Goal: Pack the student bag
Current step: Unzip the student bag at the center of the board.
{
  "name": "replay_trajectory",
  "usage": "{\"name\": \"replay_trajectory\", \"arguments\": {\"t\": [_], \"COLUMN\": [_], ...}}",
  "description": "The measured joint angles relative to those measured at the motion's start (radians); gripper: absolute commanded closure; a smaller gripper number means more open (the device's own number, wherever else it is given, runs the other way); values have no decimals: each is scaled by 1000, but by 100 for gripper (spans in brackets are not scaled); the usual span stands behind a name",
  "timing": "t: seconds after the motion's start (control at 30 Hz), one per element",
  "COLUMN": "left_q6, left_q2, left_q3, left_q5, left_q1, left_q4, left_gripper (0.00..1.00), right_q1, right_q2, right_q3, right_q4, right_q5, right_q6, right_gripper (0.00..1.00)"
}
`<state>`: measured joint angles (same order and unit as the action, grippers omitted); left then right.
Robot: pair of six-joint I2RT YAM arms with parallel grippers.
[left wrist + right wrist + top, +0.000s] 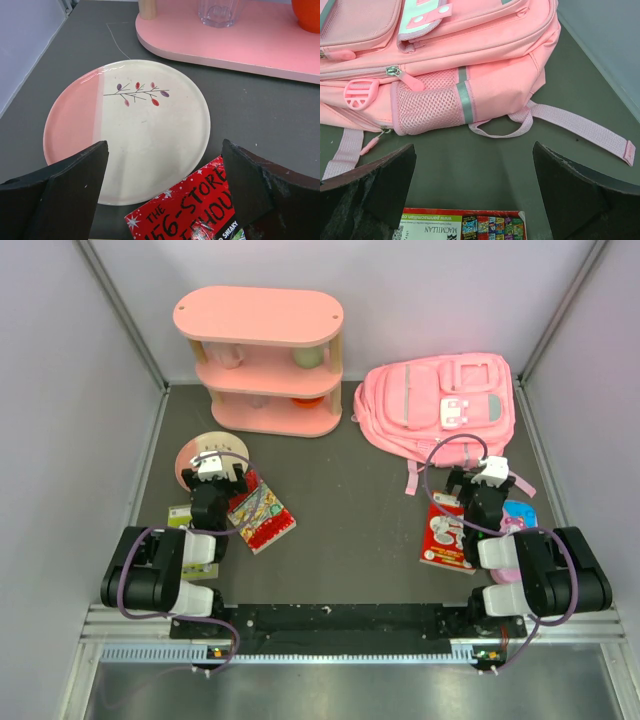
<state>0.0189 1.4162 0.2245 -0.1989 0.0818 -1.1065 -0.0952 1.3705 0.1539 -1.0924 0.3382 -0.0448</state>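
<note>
Ahead of right hand [474, 150], spread empty: student bag [495, 45] mesh pocket [427, 107], unseen overhead; left hand [164, 145] spread, facing plate [75, 125].

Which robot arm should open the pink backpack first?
Right. The right gripper is open and faces the student bag, zip pull in view. The left gripper is by the plate, farther away.

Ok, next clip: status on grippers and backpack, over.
Left gripper open, empty, over plate. Right gripper open, empty, facing pink backpack. Backpack lying flat, untouched. Loose strap ahead of right gripper, book beneath it.
</note>
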Motion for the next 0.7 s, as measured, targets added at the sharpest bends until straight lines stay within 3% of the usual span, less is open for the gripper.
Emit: {"name": "replay_trajectory", "arguments": {"t": [0.4, 0.53, 0.6, 0.67, 0.7], "left_q6": [0, 7, 49, 140, 153], "left_q2": [0, -89, -223, -380, -395], "left_q3": [0, -1, 24, 136, 156], "left_q5": [0, -50, -81, -112, -114], "left_q1": [0, 10, 13, 13, 13], "left_q4": [-1, 85, 249, 518, 547], "left_gripper": [1, 1, 1, 1, 1], "right_q1": [0, 0, 0, 0, 0], "right_q2": [-29, -195, -262, -300, -318], "right_q3": [3, 103, 236, 370, 420], "right_q4": [47, 364, 605, 785, 856], "right_q5": [3, 24, 38, 35, 34], "right_q6": [0, -51, -136, -224, -263], "right_gripper": [1, 1, 1, 1, 1]}}
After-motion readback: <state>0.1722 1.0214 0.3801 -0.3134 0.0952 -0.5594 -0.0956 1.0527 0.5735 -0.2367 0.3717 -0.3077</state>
